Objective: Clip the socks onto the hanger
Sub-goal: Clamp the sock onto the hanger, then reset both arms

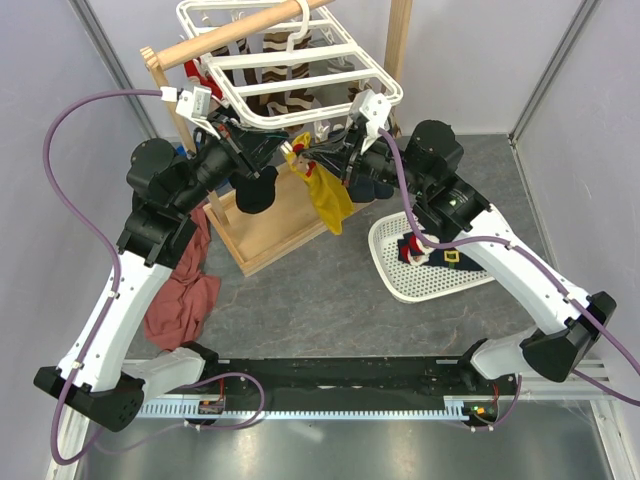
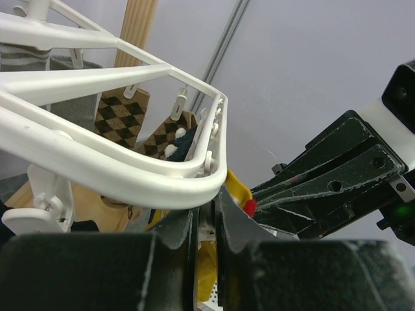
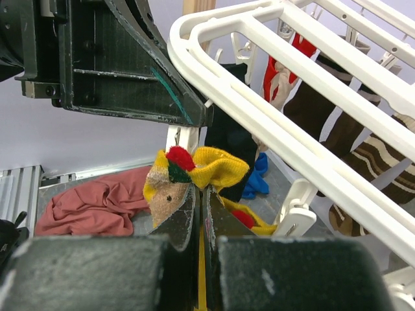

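Here we see the right gripper [image 3: 199, 196] squeezed tight on the yellow sock [image 1: 325, 195]. It pinches the sock at its top end, and that end bunches up in a little lump just above the fingertips. From the camera overhead, the sock hangs long and loose from that pinch. Its long way goes up and down: top end up by the hanger [image 2: 130, 170], free end pointing down toward the table [image 1: 330, 290]. The top end sits just under the near rim of the hanger. We cannot tell if they touch.

The left gripper [image 2: 206, 210] meets the same rim from the other side. Its fingers leave only a thin gap, and a white clip peg [image 3: 180, 138] sits in that gap, so they pinch it. The two grippers are tip to tip, very near each other.

Brown striped socks [image 3: 363, 162] hang from pegs farther back on the hanger. A red cloth [image 1: 180, 290] lies on the table by the left arm. A white mesh basket [image 1: 400, 280] sits by the right arm.
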Action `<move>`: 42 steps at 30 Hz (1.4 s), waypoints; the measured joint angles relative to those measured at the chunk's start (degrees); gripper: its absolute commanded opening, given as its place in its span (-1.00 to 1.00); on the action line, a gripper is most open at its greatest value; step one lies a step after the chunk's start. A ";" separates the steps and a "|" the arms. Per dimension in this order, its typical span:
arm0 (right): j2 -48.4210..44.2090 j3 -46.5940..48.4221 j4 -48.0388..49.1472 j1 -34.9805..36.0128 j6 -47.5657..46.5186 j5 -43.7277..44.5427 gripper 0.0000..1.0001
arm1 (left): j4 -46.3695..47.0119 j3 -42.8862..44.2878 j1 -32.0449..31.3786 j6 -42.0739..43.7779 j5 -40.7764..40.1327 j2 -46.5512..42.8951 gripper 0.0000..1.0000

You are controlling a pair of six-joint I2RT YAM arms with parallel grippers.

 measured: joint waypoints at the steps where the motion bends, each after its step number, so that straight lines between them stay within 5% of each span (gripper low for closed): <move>1: 0.17 0.20 0.00 0.00 0.17 -0.07 -1.00 | 0.00 0.04 0.00 0.07 0.17 0.02 -0.67; 7: 1.16 0.72 0.04 0.00 0.61 -0.28 -1.00 | -0.81 0.74 0.11 0.76 1.14 0.11 0.06; 13: 1.44 0.72 0.44 0.00 1.31 -0.24 -0.91 | -3.54 0.87 0.09 1.05 2.19 -0.04 0.45; 16: 1.44 0.72 1.25 0.00 2.16 -0.17 -0.38 | -4.98 0.87 0.09 1.14 2.08 -1.16 0.55; 19: 1.42 0.70 2.03 0.02 2.97 0.11 -0.07 | -5.57 0.87 0.09 1.38 1.68 -3.28 0.57; 31: -10.69 -12.28 2.67 0.02 3.96 11.74 0.87 | -8.44 -10.69 0.07 7.65 -7.78 -24.72 0.89; 42: -40.28 -37.22 -1.95 0.02 3.39 45.22 0.96 | -16.52 -28.44 -0.07 10.05 -29.62 -52.87 0.99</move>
